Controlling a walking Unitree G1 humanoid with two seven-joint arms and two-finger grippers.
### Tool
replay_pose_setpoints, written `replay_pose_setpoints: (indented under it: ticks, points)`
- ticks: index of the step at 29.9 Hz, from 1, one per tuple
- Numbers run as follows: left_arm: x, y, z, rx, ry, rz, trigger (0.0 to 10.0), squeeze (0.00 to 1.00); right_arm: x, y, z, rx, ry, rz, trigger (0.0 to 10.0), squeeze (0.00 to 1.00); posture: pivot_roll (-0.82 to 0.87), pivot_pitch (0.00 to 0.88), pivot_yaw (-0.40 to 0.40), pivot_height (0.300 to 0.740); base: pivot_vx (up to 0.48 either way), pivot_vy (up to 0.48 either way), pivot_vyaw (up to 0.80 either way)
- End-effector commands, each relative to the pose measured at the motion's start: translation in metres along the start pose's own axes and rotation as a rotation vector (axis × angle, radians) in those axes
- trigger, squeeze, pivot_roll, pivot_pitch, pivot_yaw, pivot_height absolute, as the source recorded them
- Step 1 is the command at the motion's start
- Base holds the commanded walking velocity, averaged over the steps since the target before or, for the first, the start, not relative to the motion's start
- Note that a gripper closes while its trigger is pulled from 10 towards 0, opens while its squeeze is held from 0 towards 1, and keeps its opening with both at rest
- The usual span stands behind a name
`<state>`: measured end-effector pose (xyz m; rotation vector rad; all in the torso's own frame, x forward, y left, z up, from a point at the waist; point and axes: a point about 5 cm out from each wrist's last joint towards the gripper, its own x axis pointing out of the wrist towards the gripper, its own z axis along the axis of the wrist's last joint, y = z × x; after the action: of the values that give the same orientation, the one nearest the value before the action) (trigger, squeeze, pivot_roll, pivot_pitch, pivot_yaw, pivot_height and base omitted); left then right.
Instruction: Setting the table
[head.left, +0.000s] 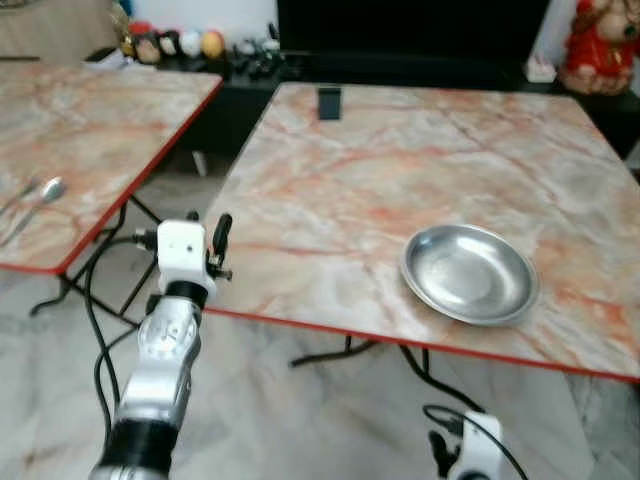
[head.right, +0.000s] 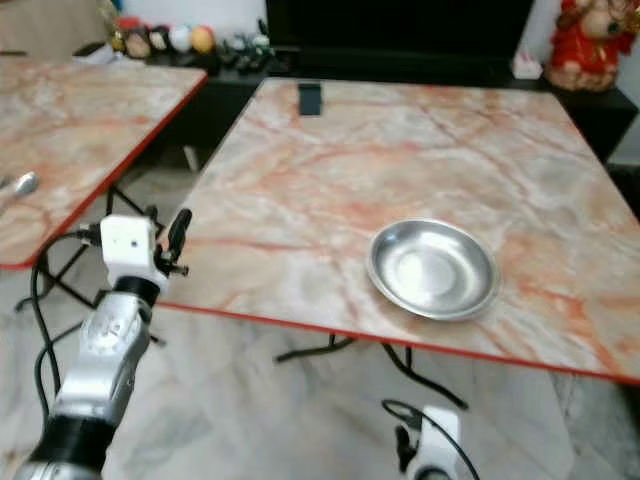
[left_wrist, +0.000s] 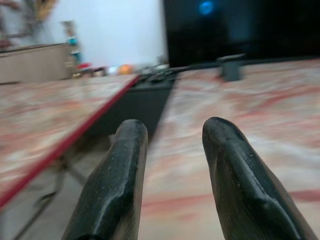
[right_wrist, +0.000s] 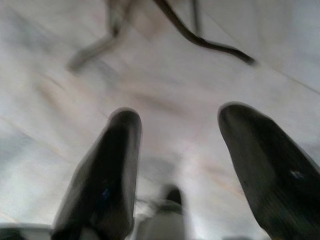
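Unclear or partly seen items, referenced to the steel plate (head.left: 469, 273).

Spoon (head.left: 38, 200) on far-left table (head.left: 90, 130): cut by edge. Small dark object (head.left: 329, 103) beyond plate: unidentifiable. Right wrist view: blurred floor.

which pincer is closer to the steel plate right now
Right, though neither is close. The right pincer hangs low over the floor below the table edge in front of the steel plate. The left pincer is raised, open, at the table's left corner.

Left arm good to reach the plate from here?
Probably not yet. The left gripper hangs open at the table's near-left edge, and the plate lies well across toward the right. Nothing stands between them, but it looks like a long stretch.
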<state>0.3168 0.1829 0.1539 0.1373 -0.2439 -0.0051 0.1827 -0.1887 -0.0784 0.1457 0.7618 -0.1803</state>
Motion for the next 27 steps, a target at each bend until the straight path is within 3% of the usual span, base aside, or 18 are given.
replay_pose_setpoints:
  ticks: [1,6,19,27]
  points:
    - [0.003,-0.0048,0.006,-0.004,-0.019,-0.009,10.0,0.0,-0.0009,-0.0029,-0.0012,0.002,-0.001,-0.008,10.0,0.0,0.04,0.0,0.024,0.724,0.0,0.274,0.0]
    - [0.0026,-0.0044,0.0059,-0.003,-0.019,-0.007,10.0,0.0,-0.0008,-0.0024,-0.001,-0.016,0.0,-0.004,10.0,0.0,0.04,0.0,0.025,0.724,0.0,0.273,0.0]
    - [0.0037,-0.0054,0.0069,-0.007,-0.026,-0.003,10.0,0.0,0.0003,0.0001,0.0011,-0.022,-0.001,0.008,10.0,0.0,0.04,0.0,0.017,0.724,0.0,0.273,0.72]
    - [0.0031,-0.0029,0.0071,-0.005,-0.026,0.005,10.0,0.0,0.0001,-0.0005,0.0002,-0.02,0.004,0.004,10.0,0.0,0.05,0.0,0.014,0.724,0.0,0.274,0.0]
